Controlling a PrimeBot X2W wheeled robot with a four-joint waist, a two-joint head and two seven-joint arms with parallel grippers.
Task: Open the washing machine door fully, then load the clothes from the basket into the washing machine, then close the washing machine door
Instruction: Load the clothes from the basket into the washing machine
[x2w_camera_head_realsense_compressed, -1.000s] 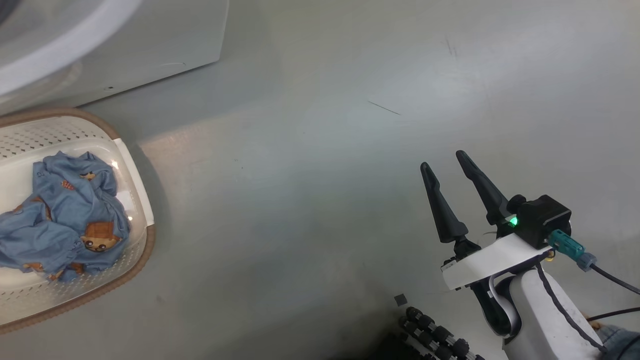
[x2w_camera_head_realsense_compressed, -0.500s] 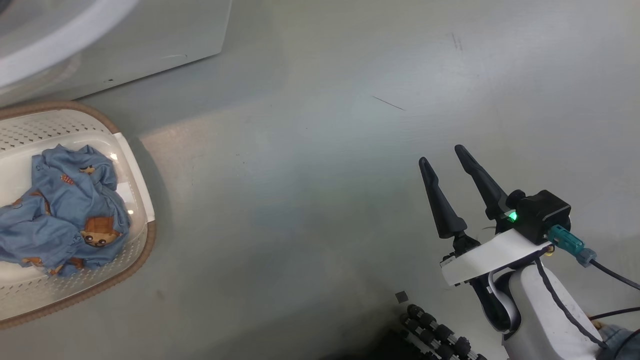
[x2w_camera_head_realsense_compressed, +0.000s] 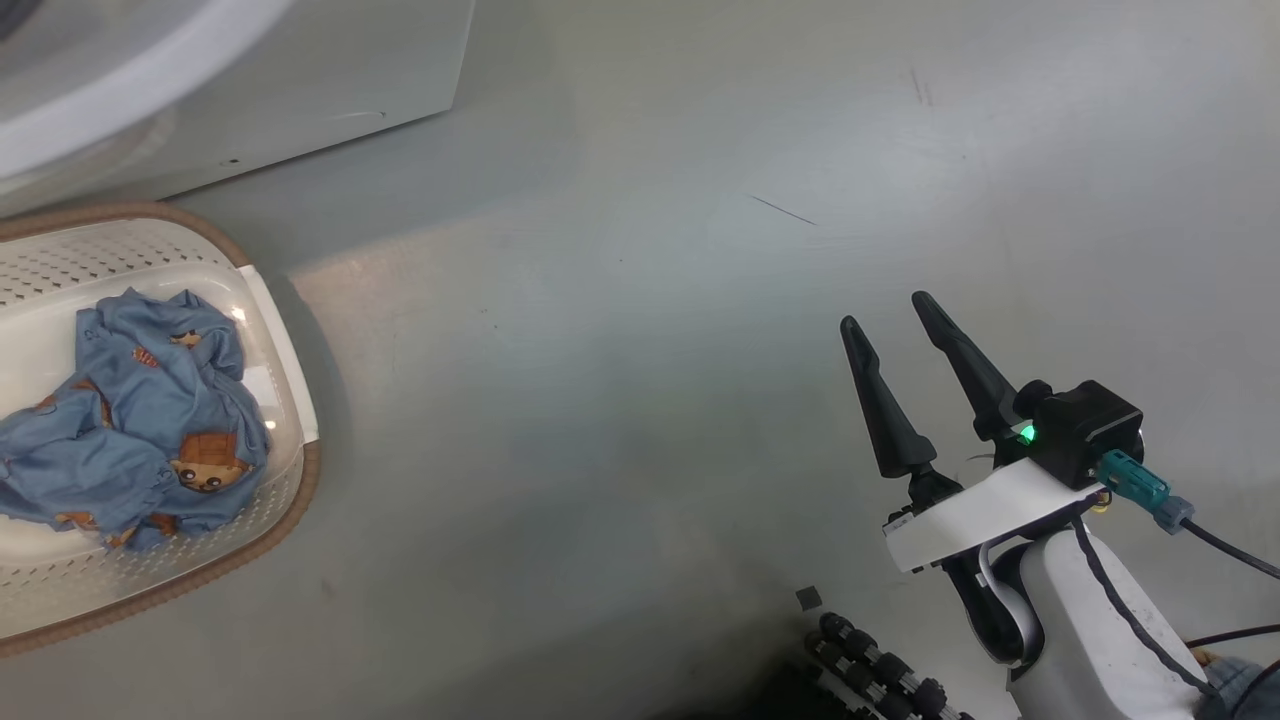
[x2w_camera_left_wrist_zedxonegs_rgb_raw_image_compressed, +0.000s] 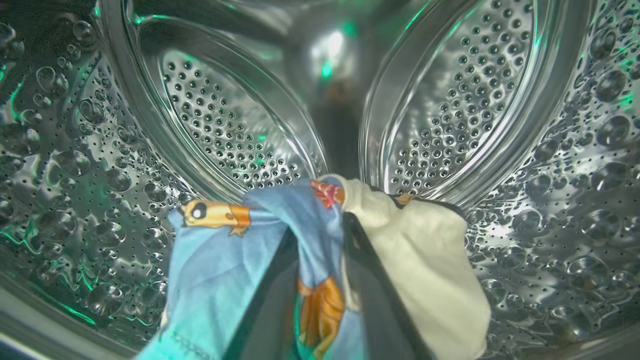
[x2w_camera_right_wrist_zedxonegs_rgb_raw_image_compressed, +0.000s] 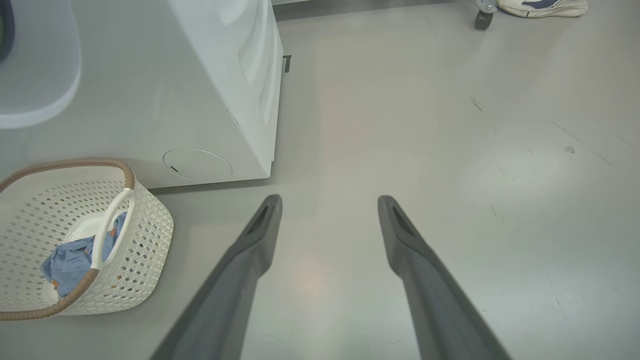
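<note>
Grey floor (x2w_camera_head_realsense_compressed: 640, 400) fronts the washing machine (x2w_camera_right_wrist_zedxonegs_rgb_raw_image_compressed: 215, 100). Inside its drum (x2w_camera_left_wrist_zedxonegs_rgb_raw_image_compressed: 225, 125) my left pincer (x2w_camera_left_wrist_zedxonegs_rgb_raw_image_compressed: 322, 227) sits narrow, a bear-print garment (x2w_camera_left_wrist_zedxonegs_rgb_raw_image_compressed: 220, 260) pinched between. Right pincer (x2w_camera_head_realsense_compressed: 885, 310) wide, empty, off beside the machine. More clothes (x2w_camera_head_realsense_compressed: 140, 420) lie in the basket (x2w_camera_head_realsense_compressed: 310, 475) at its foot; loading unfinished, I judge.

The left gripper (x2w_camera_left_wrist_zedxonegs_rgb_raw_image_compressed: 320, 227) reaches inside a perforated steel drum (x2w_camera_left_wrist_zedxonegs_rgb_raw_image_compressed: 90, 165), whose back wall bears two raised oval panels (x2w_camera_left_wrist_zedxonegs_rgb_raw_image_compressed: 450, 100). A light-blue and cream garment (x2w_camera_left_wrist_zedxonegs_rgb_raw_image_compressed: 215, 260) printed with orange-brown cartoon figures drapes over both dark fingers (x2w_camera_left_wrist_zedxonegs_rgb_raw_image_compressed: 372, 300), with a strip of it between them. Whether they pinch it cannot be told. Green light glints on the dimpled wall.
</note>
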